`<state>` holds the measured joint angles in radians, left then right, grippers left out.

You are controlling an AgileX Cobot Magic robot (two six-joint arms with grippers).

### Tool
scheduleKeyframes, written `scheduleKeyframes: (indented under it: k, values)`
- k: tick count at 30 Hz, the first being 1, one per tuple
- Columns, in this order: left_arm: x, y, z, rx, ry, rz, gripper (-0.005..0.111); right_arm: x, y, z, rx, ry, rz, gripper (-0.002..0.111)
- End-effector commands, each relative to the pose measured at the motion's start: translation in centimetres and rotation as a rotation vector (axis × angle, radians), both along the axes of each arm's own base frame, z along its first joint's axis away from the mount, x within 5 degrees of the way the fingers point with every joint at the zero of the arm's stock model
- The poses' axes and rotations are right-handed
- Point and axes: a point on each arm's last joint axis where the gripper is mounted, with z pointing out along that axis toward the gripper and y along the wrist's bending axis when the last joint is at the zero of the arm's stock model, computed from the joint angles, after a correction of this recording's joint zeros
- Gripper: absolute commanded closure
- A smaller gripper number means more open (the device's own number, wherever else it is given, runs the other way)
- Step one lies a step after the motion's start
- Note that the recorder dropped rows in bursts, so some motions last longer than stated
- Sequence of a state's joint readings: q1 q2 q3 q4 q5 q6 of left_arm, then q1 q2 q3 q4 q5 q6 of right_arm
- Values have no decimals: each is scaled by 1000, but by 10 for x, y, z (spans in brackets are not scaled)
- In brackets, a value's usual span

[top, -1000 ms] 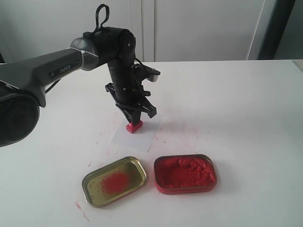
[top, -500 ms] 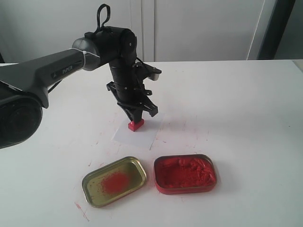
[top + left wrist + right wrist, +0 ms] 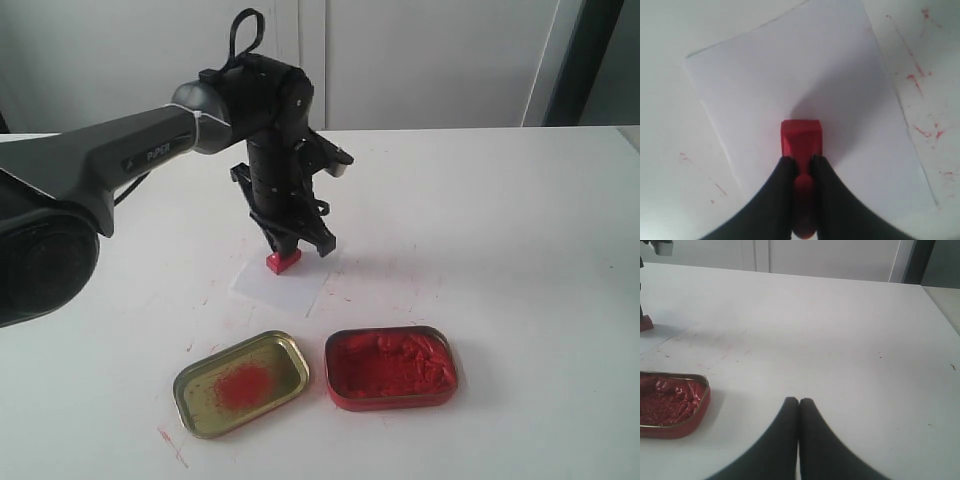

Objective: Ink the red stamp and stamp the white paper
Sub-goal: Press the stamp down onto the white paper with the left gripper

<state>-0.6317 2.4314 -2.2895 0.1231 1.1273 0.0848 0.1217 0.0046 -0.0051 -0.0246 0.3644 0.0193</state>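
Pointed almost straight down, my left tool (image 3: 291,240) pinches the red stamp (image 3: 283,261) over the white paper (image 3: 285,288). I'd press down squarely.

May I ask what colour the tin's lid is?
Gold lid with a red smear; exterior view.

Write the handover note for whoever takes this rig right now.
Left hand shut on the red stamp, holding it face down over the white paper; contact cannot be told.
Right hand shut, empty, off to the side near the red paste tin.
Gold lid sits beside the tin.
Done: stamp picked up and brought to the paper. No imprint visible.
Left: press, lift, check the mark.
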Motion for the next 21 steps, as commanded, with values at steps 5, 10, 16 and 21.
scheduleKeyframes:
  k: [5, 10, 16, 21]
  values:
    - [-21, -11, 6, 87, 35, -21, 107, 0, 0, 0, 3, -16, -4, 108]
    - [-28, -20, 7, 145, -18, -33, 107, 0, 0, 0, 3, -16, -4, 108]
    - [-34, -28, 7, 157, -29, -49, 107, 0, 0, 0, 3, -16, -4, 108]
    - [-34, -28, 5, 179, -48, -35, 107, 0, 0, 0, 3, -16, -4, 108]
